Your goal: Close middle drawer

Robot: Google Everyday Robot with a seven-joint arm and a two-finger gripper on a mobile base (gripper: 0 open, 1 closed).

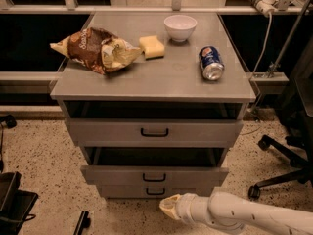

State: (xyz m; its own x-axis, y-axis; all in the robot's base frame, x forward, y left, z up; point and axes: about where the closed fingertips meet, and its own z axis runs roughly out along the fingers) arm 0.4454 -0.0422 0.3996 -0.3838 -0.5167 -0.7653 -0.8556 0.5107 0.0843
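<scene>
We find the middle drawer (186, 174) second of three in the grey cabinet (146, 82), its front standing slightly out from the cabinet (a dark gap shows above it). The gripper (168, 207) sits low in front of the cabinet, near the lowest drawer (122, 191); it is closed.

The robot's single white arm (259, 217) reaches in from the lower right corner of the camera view and lies almost level, sloping slightly upward toward the left. It narrows into a rounded white wrist (190, 209). At its end sits the cream-coloured gripper (168, 207), low in the view and just right of centre, pointing left and touching nothing.
</scene>
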